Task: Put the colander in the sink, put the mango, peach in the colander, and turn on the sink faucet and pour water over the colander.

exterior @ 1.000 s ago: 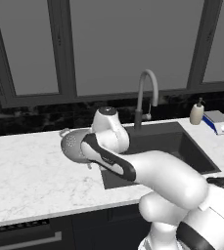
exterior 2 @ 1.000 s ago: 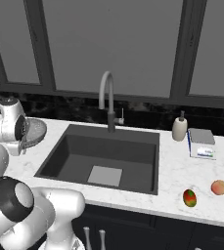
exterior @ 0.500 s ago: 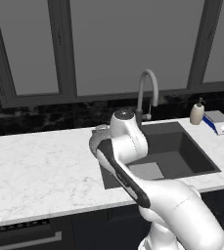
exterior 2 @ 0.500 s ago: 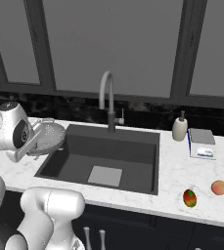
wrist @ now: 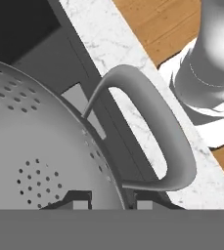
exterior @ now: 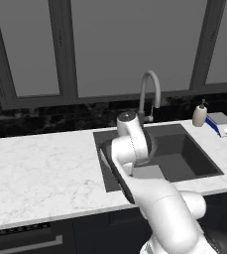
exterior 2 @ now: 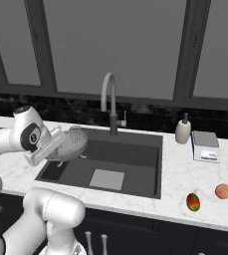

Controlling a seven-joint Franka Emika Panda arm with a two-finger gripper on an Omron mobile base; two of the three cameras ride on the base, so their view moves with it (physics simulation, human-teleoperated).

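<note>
Swung my hand (exterior 2: 60,145) off the left counter (exterior 2: 6,164) since a second ago; it's clenched on the colander (exterior 2: 70,144) rim, which now hangs tilted over the sink's (exterior 2: 135,159) left end. Next: lower it in. Mango (exterior 2: 193,201) and peach (exterior 2: 223,191) wait on the right.

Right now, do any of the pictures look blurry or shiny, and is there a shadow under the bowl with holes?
Right base view: evenly lit, sharp, no glare; the colander casts no clear shadow in the sink. Hand view: the colander's handle looms big and stretched because it is so near, still crisp; the claw pinches the rim. Left base view: soft even light; the arm covers the colander.
</note>
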